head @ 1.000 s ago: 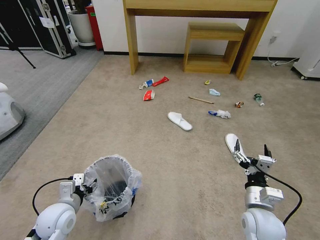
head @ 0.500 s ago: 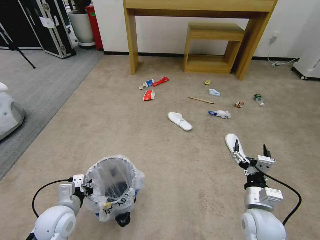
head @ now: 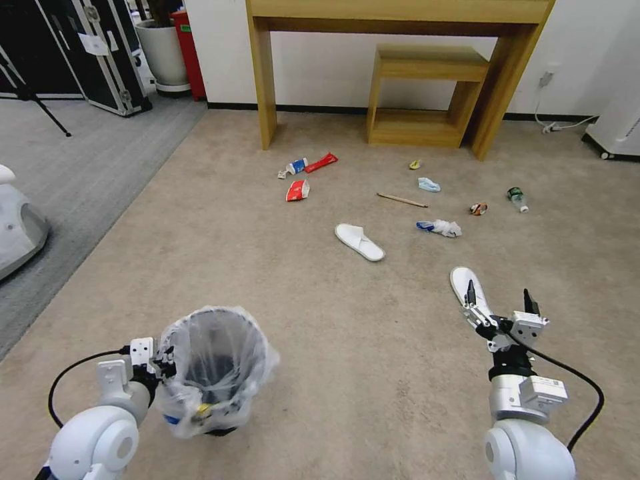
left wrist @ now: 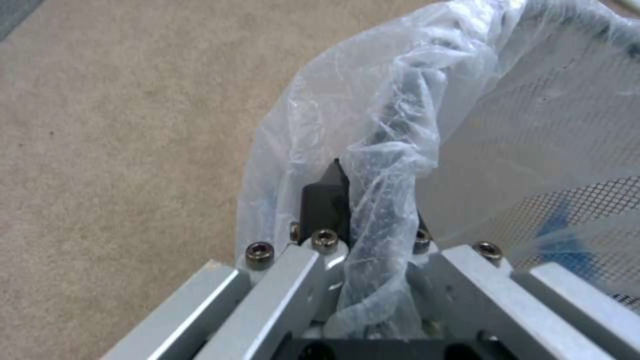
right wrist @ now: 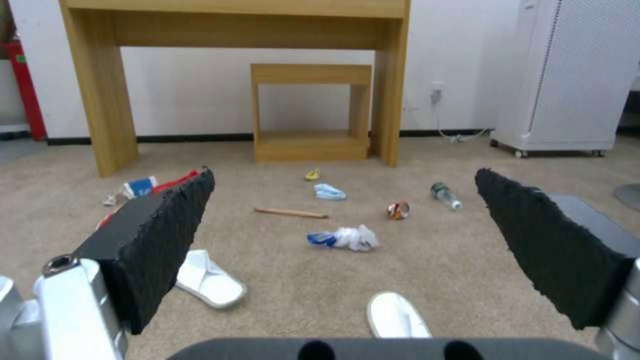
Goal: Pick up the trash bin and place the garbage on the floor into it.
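Lower left of head view: left gripper (head: 162,361) fingers closed on rim of bin (head: 215,363), bag pinched in. Bin looks lifted, slightly tilted. Advice: keep firm pinch, hold bin upright, mouth up, carry slowly toward litter.
Lower right: right gripper (head: 500,303) fingers wide open, empty, just above near slipper (head: 459,281).
Middle of floor (head: 320,320): second slipper (head: 359,241), crumpled plastic bag, stick (head: 402,199). Farther: can (head: 298,191), bottle (head: 517,198).
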Controlling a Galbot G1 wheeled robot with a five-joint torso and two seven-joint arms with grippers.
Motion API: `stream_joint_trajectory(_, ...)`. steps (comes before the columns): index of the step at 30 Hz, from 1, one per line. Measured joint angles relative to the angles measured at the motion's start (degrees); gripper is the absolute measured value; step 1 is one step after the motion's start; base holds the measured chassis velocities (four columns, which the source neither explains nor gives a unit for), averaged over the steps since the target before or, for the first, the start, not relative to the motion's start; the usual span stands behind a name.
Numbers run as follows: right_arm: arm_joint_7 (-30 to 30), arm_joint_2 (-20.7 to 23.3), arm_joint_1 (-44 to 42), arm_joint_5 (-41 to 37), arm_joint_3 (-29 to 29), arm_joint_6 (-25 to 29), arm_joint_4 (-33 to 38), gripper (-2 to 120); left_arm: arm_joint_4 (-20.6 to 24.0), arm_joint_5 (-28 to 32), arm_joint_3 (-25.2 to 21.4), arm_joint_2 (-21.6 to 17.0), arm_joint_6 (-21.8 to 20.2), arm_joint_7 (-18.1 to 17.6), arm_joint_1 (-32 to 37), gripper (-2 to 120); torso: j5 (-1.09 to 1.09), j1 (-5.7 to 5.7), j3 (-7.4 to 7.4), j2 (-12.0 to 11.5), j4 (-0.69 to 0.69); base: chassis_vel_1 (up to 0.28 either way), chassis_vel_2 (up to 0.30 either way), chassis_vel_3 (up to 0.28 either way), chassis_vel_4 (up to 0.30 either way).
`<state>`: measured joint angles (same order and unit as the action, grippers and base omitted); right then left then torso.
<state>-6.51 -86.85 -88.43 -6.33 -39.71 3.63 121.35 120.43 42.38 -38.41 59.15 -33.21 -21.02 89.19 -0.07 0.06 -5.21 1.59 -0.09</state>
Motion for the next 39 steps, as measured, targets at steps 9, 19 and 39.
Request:
stream_joint_trajectory(9,-0.03,0.29,-0.89,-0.33,0.00,-0.75,1.18,100,4.74,3.28,-2.06,-0.29,-0.86,-1.65,1.31,1,0.00,0.00,0.00,0.00,-0.01,0.000,0.000,0.000,0.000)
stream_joint_trajectory(19,0.17,0.69,-2.05,-1.32,-0.39,-0.94,2.56,100,4.62,5.01,-2.15,-0.17,-1.41,-2.59,1.74,1,0.00,0.00,0.00,0.00,0.00,0.000,0.000,0.000,0.000)
stream_joint_trajectory(39,0.55,0.40,-3.96,-3.07,-1.61,0.06,5.06,100,5.17,9.65,-1.68,-0.46,-2.94,-4.32,1.22,1,0.00,0.00,0.00,0.00,-0.01,0.000,0.000,0.000,0.000)
